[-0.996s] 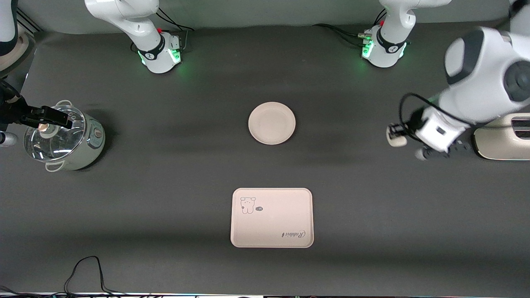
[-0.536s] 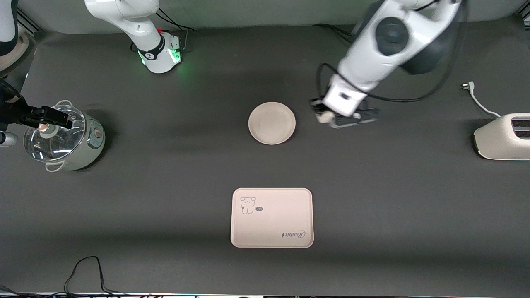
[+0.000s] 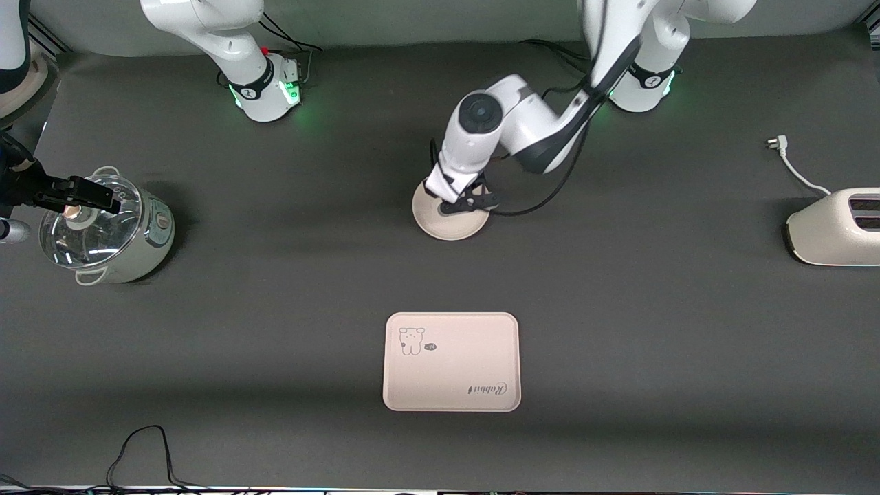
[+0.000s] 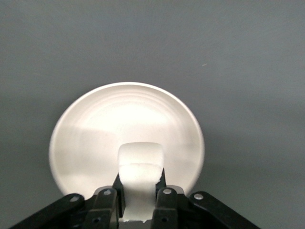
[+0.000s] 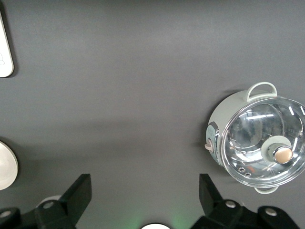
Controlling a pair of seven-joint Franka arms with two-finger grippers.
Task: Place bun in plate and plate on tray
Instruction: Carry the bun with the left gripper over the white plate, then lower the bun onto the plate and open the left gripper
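Observation:
My left gripper (image 3: 459,201) hangs low over the round cream plate (image 3: 447,227) in the middle of the table. In the left wrist view the left gripper (image 4: 139,179) is shut on the off-white bun (image 4: 140,155), which juts out over the plate (image 4: 95,129). Whether the bun touches the plate I cannot tell. The rectangular tray (image 3: 452,362) with the animal drawing lies bare, nearer to the front camera than the plate. My right gripper (image 5: 145,195) waits high up, open and holding nothing.
A glass-lidded pot (image 3: 103,230) stands at the right arm's end of the table, with a dark clamp-like part over its lid. A cream toaster (image 3: 835,227) and its loose plug cord (image 3: 790,161) lie at the left arm's end.
My left arm has swung from beside the toaster across the table to over the plate, carrying the bun. The right arm, plate and tray have not moved.

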